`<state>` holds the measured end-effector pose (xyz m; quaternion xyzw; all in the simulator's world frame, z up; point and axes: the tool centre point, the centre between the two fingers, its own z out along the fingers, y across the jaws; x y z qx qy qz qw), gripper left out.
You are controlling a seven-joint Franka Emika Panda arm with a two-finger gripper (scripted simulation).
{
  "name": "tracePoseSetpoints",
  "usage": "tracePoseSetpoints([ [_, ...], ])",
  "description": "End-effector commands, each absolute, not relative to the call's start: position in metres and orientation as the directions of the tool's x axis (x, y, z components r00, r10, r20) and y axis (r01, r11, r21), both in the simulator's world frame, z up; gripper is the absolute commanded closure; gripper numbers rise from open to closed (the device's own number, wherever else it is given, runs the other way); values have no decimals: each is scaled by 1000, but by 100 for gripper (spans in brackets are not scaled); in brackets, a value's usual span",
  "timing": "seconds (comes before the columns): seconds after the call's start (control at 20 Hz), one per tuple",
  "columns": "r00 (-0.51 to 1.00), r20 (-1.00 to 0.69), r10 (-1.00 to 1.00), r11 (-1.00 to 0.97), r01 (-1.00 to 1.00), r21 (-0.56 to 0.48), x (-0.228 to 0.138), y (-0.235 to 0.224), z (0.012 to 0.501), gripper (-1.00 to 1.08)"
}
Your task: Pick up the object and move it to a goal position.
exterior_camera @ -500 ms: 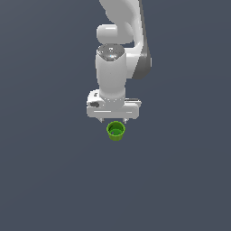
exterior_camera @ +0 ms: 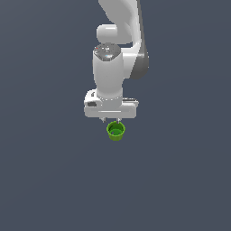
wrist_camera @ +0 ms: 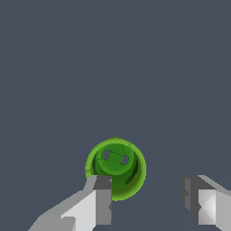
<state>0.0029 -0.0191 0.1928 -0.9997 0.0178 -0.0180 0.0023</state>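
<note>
**Q:** What are you looking at, biggest thing first?

**A:** The flat grey floor point(exterior_camera: 45, 180) is filling everything. Against it my white arm point(exterior_camera: 118, 54) is reaching down, and my gripper point(exterior_camera: 111, 120) is hanging just above the green cup point(exterior_camera: 116, 131). I'm taking the cup as my landmark, since nothing else is standing on the floor.

**Q:** Is the hand holding the cup?

**A:** No. In the wrist view my gripper point(wrist_camera: 146, 200) is spread wide and gripping nothing — one finger point(wrist_camera: 103, 198) is overlapping the cup's point(wrist_camera: 116, 168) rim, while the other finger point(wrist_camera: 198, 198) is sitting well apart from the cup, with bare floor between them. The cup itself is standing upright, dark inside facing up at me.

**Q:** So what could go wrong from here?

**A:** I'm judging that I'm off-centre. The cup is lying toward one finger rather than midway between the two. If I go down like this, that finger could land on the rim or inside the mouth — tipping the cup or knocking it away. Closing from here, the far finger would have to sweep the cup sideways before it pinches, and the tapered body could squirt out upward or roll.

**Q:** And the goal position?

**A:** I cannot see any marker for it in either view.
</note>
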Motion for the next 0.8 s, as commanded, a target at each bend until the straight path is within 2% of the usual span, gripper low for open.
tracePoseSetpoints([
  [0.0,999,35,-35,-999,-35,-4,3,-20,193,-20],
  [0.75,997,44,65,-997,67,-44,2,-22,177,-20],
])
